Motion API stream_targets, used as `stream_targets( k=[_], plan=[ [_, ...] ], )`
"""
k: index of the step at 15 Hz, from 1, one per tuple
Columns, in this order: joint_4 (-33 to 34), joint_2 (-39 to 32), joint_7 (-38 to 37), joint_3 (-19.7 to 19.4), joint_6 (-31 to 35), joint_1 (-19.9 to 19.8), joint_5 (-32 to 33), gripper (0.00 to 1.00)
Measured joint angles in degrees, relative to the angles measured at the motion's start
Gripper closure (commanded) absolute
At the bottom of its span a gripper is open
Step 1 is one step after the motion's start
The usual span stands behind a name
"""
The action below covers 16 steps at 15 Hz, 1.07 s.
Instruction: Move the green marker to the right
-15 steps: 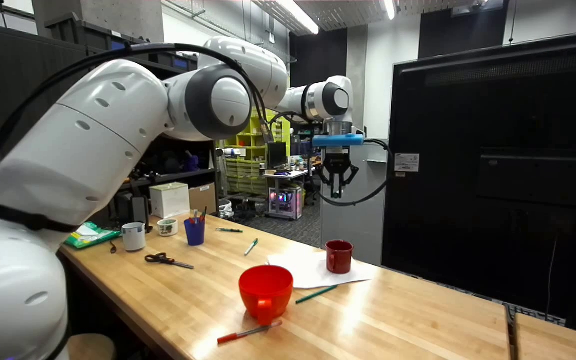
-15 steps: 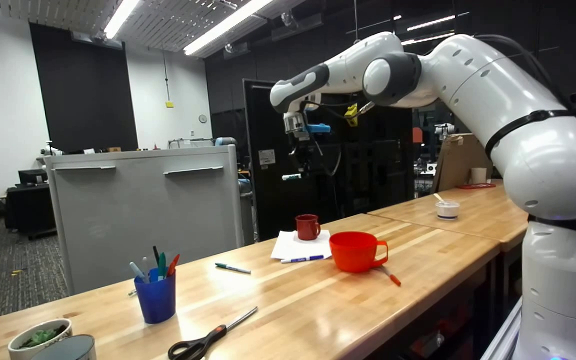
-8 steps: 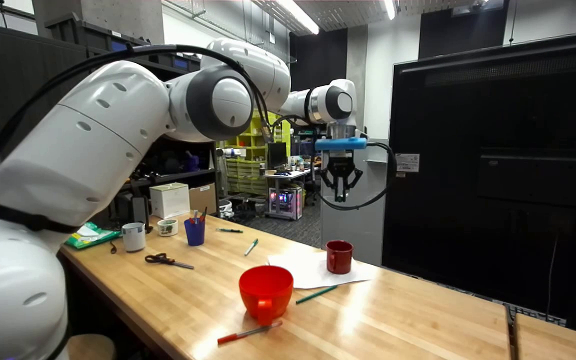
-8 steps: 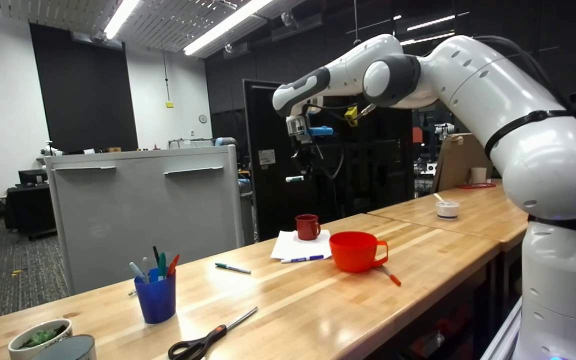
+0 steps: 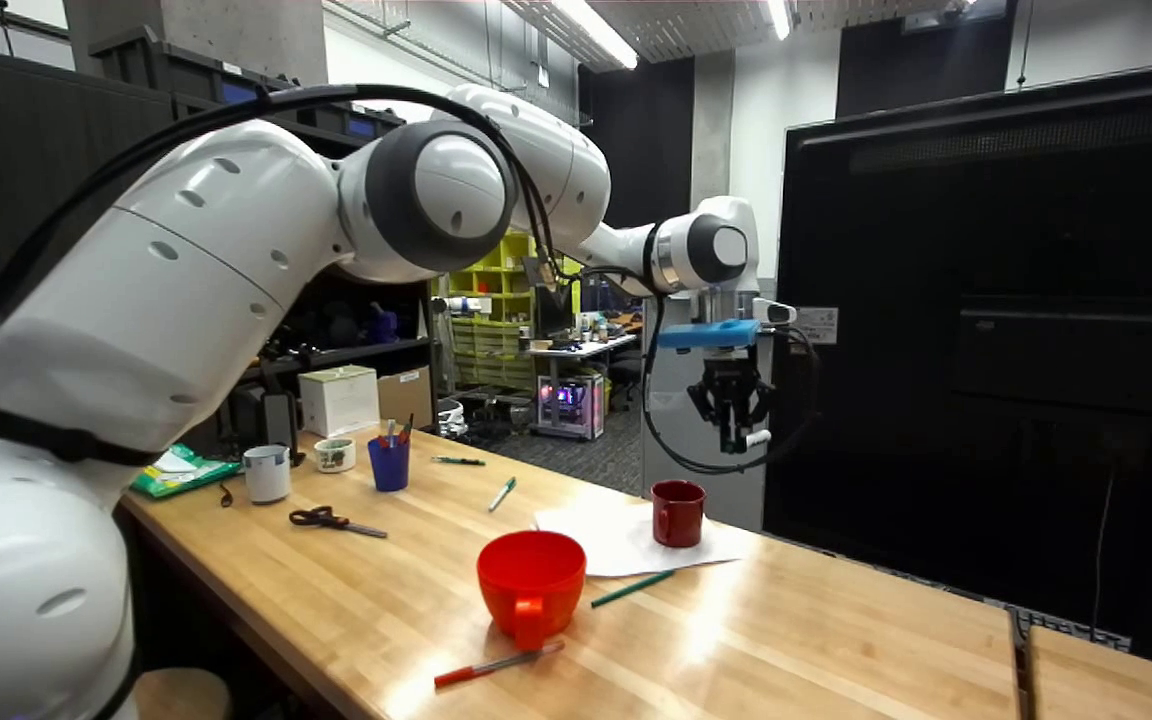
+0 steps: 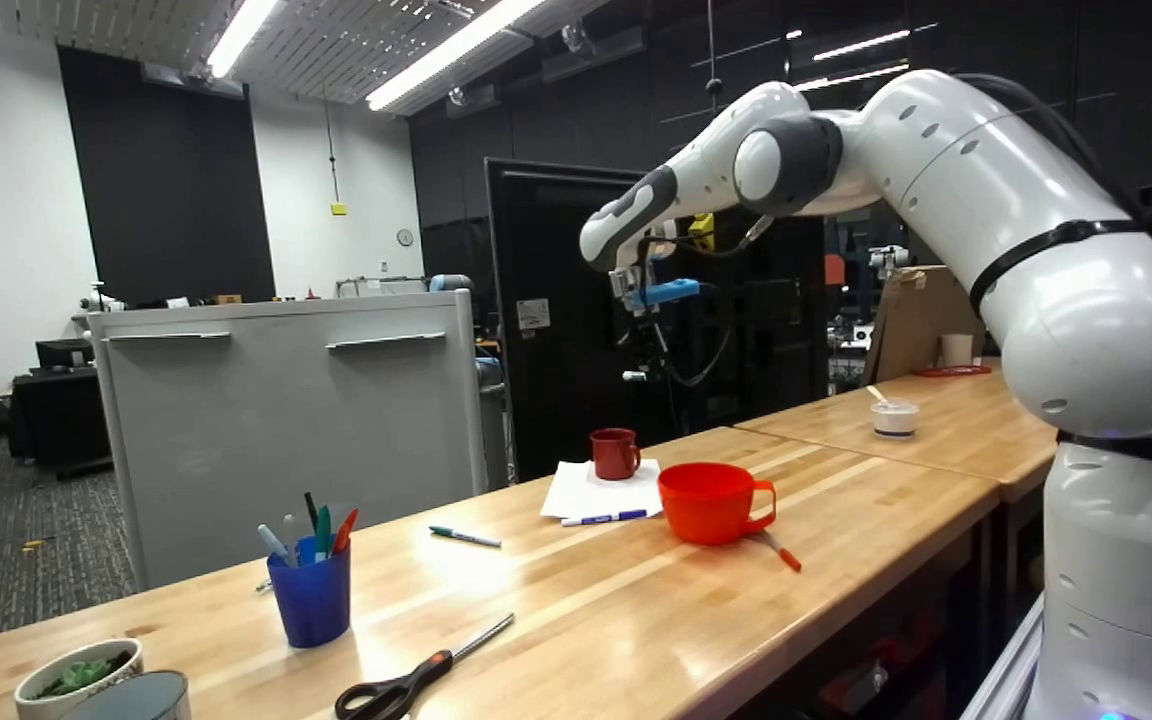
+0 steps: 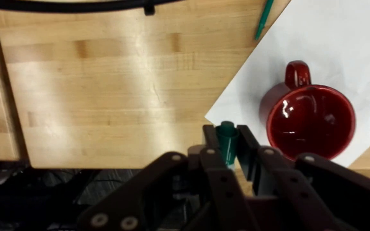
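Note:
The green marker has a green cap and a white body. It is gripped between the fingertips in the wrist view, with its green end facing the camera. Its white end sticks out beside the fingers in an exterior view, and it also shows as a small white piece in an exterior view. My gripper is shut on the marker and hangs above the table's far edge, higher than the dark red mug. In the wrist view the gripper is beside the mug.
A red bowl stands near the mug's white paper. A long green stick, a red pen and another green-capped pen lie on the table. Scissors and a blue pen cup stand farther left.
My gripper has moved down and to the right in both exterior views with the marker held. The wrist has turned, so the marker's white end now shows beside the fingers.

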<state>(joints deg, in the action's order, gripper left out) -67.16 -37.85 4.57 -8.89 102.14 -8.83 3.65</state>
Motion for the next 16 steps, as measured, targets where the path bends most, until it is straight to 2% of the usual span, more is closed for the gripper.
stream_targets(
  k=[4, 8, 12, 16],
  plan=[
    [-9.44, 2.33, -9.75, -2.55, 4.68, 0.01, 0.03, 0.95],
    [-20.17, 7.58, -19.85, -4.88, 7.33, -0.02, 0.48, 0.95],
    [-30.73, 13.81, -26.01, -6.78, 9.58, -0.03, 0.91, 0.95],
    [-39.56, 17.77, -29.88, -7.10, 14.12, 0.00, 0.89, 0.95]
  ],
)
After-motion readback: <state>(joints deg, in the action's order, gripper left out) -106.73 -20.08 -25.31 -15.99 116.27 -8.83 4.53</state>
